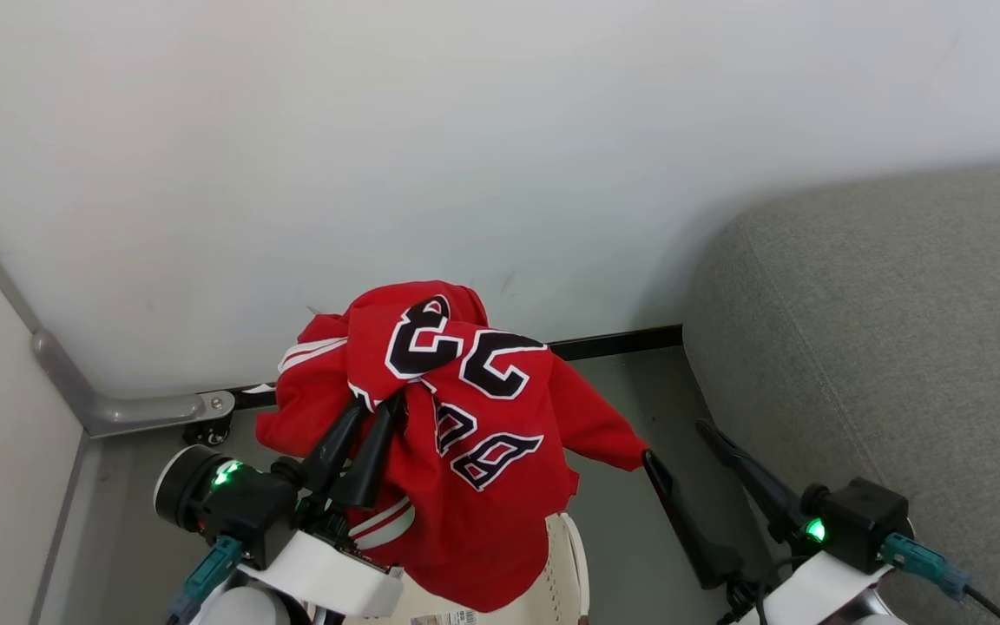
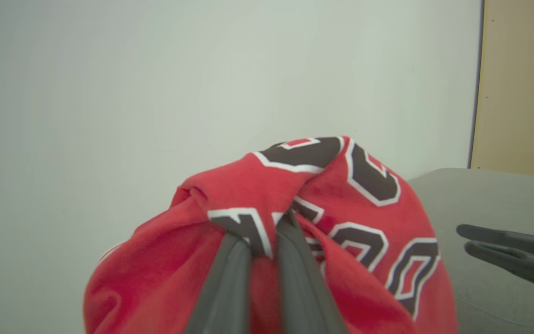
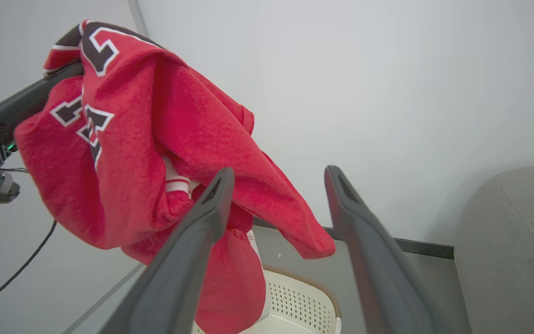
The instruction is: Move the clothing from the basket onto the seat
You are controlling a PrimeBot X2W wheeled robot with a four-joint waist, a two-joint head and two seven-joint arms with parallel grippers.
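- At the far left, a grey rail (image 1: 144, 408) runs along the foot of the pale wall (image 1: 465, 130) in the corner
- The left gripper (image 1: 378, 404) points up and away, its two dark fingers pinched almost together on a fold of the red jersey (image 1: 483, 434); the left wrist view shows cloth bunched between the tips
- The jersey hangs in the air from that grip, draped over the fingers, with the black, white-outlined 23 on top and lettering below it; white-striped trim shows near the wrist
- Its lower part dangles over the cream perforated basket (image 1: 565, 564), which stands on the grey floor (image 1: 630, 382) right beneath; whether the cloth touches the rim I cannot tell
- One red corner of the jersey reaches out just beside the nearer finger of the right gripper (image 1: 674, 441)
- The right gripper has its fingers spread wide apart and grips nothing
- At the far right is the grey sofa (image 1: 882, 347), its rounded edge near the right gripper; the jersey is apart from it
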